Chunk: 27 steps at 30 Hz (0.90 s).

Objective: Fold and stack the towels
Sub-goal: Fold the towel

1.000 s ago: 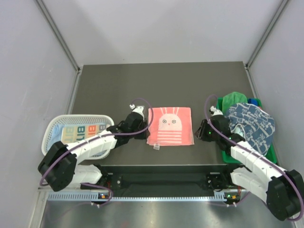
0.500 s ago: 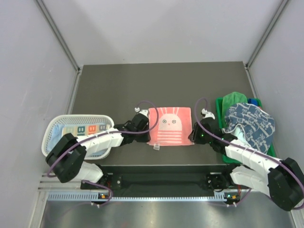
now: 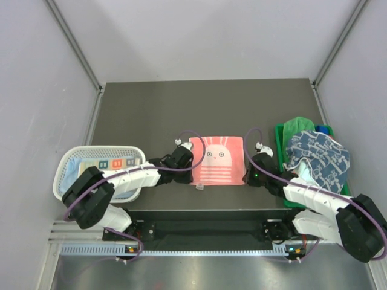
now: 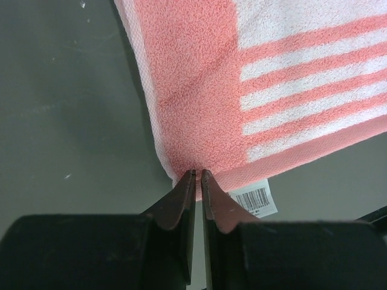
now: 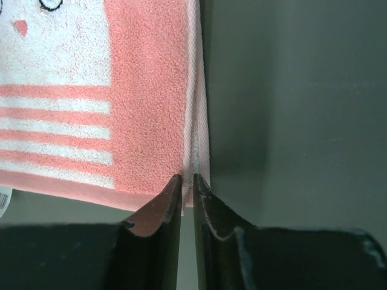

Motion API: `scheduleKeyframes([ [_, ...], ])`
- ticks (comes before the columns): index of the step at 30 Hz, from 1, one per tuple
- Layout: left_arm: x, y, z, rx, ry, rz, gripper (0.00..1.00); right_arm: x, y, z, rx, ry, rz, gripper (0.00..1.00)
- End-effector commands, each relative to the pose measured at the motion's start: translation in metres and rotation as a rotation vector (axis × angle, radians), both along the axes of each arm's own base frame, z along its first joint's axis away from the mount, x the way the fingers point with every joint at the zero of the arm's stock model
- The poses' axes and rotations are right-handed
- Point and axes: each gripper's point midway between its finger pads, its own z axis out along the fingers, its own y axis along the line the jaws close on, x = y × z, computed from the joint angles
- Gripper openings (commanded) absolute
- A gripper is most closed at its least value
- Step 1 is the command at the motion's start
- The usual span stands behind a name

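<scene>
A coral pink towel (image 3: 216, 160) with a bunny face and white stripes lies flat in the middle of the table. My left gripper (image 3: 188, 173) is at its near left corner. In the left wrist view the jaws (image 4: 198, 172) are pinched on that corner of the pink towel (image 4: 199, 90), just left of the barcode label (image 4: 257, 199). My right gripper (image 3: 247, 177) is at the near right corner. The right wrist view shows its jaws (image 5: 187, 178) shut on the white hem of the pink towel (image 5: 145, 103). More towels, navy patterned (image 3: 317, 160) and green (image 3: 296, 125), are heaped at the right.
The heap of towels sits in a green bin (image 3: 279, 132) by the table's right edge. A white mesh basket (image 3: 100, 149) at the near left holds a folded lettered cloth (image 3: 109, 164). Both arms lie low along the table's near edge.
Both grippers moved inward to the pink towel's near corners and closed on them. The towel itself has not shifted.
</scene>
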Motion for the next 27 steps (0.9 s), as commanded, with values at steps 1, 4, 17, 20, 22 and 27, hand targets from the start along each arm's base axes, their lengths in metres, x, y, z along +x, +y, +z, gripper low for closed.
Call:
scheduleKeyframes([
  [1,0.003,-0.008,0.01,-0.017,-0.015,-0.002,0.14,0.0,-0.004,0.0,-0.008,-0.024,-0.025,0.12],
  [4,0.003,-0.008,0.015,-0.017,-0.02,-0.01,0.21,-0.002,-0.007,-0.003,-0.021,-0.015,-0.035,0.05],
  [17,0.091,0.012,0.084,0.018,-0.227,0.16,0.47,0.04,-0.008,0.057,-0.059,-0.164,-0.065,0.33],
  [20,0.125,0.02,0.077,0.022,-0.201,0.203,0.46,0.075,-0.001,0.075,-0.094,-0.212,-0.058,0.42],
  [22,0.149,0.021,0.081,0.019,-0.218,0.214,0.46,0.102,0.009,0.095,-0.085,-0.267,-0.053,0.45],
  [27,0.182,0.013,0.053,0.053,-0.145,0.155,0.47,0.146,0.016,0.083,-0.209,-0.246,-0.048,0.49],
])
